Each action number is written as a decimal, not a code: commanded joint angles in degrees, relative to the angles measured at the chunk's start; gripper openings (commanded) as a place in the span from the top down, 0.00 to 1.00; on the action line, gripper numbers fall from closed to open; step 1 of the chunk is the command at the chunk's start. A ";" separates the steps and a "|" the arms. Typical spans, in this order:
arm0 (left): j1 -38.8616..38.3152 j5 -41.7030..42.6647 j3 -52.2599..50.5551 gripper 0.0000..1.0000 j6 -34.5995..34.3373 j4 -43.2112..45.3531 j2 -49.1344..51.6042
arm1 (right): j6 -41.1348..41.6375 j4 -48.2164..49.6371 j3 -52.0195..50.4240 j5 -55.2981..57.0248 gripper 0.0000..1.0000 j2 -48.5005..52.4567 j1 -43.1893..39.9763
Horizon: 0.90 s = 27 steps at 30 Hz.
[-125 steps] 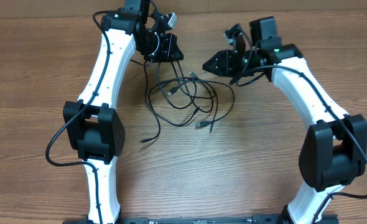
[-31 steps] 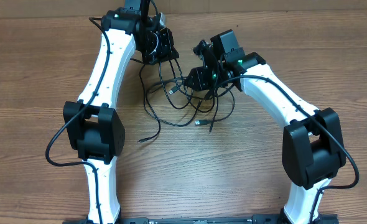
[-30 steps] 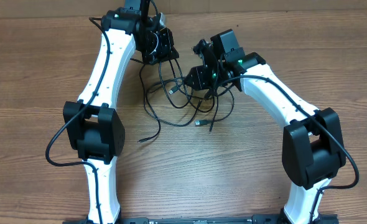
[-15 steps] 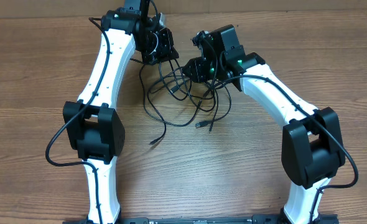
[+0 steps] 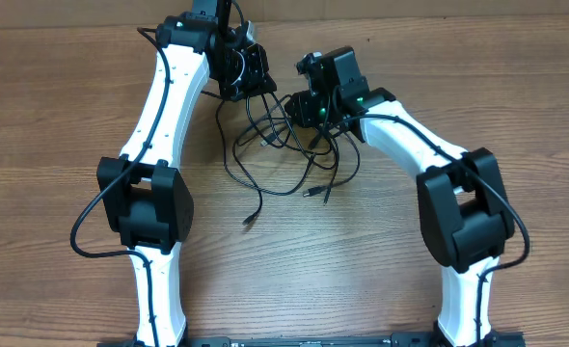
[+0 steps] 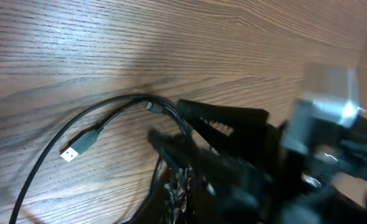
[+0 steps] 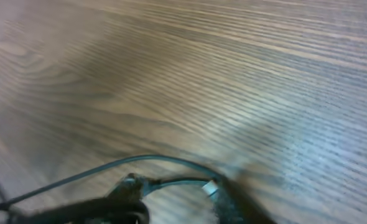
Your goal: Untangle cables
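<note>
The cables (image 5: 286,146) lie as a tangle of thin black loops on the wood between my two arms. Their loose plug ends (image 5: 250,220) trail toward the front. My left gripper (image 5: 253,89) hangs at the tangle's back left, shut on strands that rise into it. In the left wrist view its blurred jaws (image 6: 183,190) pinch dark cord, and a silver-tipped USB plug (image 6: 71,152) rests on the table. My right gripper (image 5: 303,108) sits at the tangle's back right. A short cable end with a pale tip (image 7: 210,186) spans the gap between its fingers (image 7: 177,194).
Bare wooden tabletop (image 5: 362,260) surrounds the tangle. Both white arm links (image 5: 164,106) flank it, and their black elbow housings (image 5: 458,217) stand nearer the front. The two grippers are close together, about a hand's width apart.
My right gripper moved down and left toward the left gripper and narrowed. The tangle shifted with it, and the loose end at the front left slid right.
</note>
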 commanded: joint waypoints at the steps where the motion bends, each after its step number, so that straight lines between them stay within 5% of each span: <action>1: -0.24 0.74 -0.13 0.95 -0.11 -0.52 -0.33 | 0.22 2.71 0.61 5.05 0.74 0.20 -0.26; 7: -0.24 0.07 -0.13 0.86 1.77 -2.16 -0.33 | 0.24 5.42 1.53 4.96 0.96 -4.04 -2.16; 9: -0.22 0.07 -0.13 0.65 2.56 -2.54 -0.33 | 0.24 5.42 1.57 4.96 0.96 -6.34 -2.64; 11: -0.20 -0.13 -0.13 0.28 2.91 -2.78 -0.33 | 0.22 5.29 1.57 4.96 0.96 -8.61 -2.78; 14: -0.22 -1.86 -0.13 0.08 2.89 -2.97 -0.33 | 0.22 4.39 1.57 4.94 0.96 -11.78 -2.80; 27: -0.22 -2.69 -0.13 0.08 2.99 -3.45 -0.33 | 0.22 3.69 1.57 -2.80 0.96 -22.47 -2.80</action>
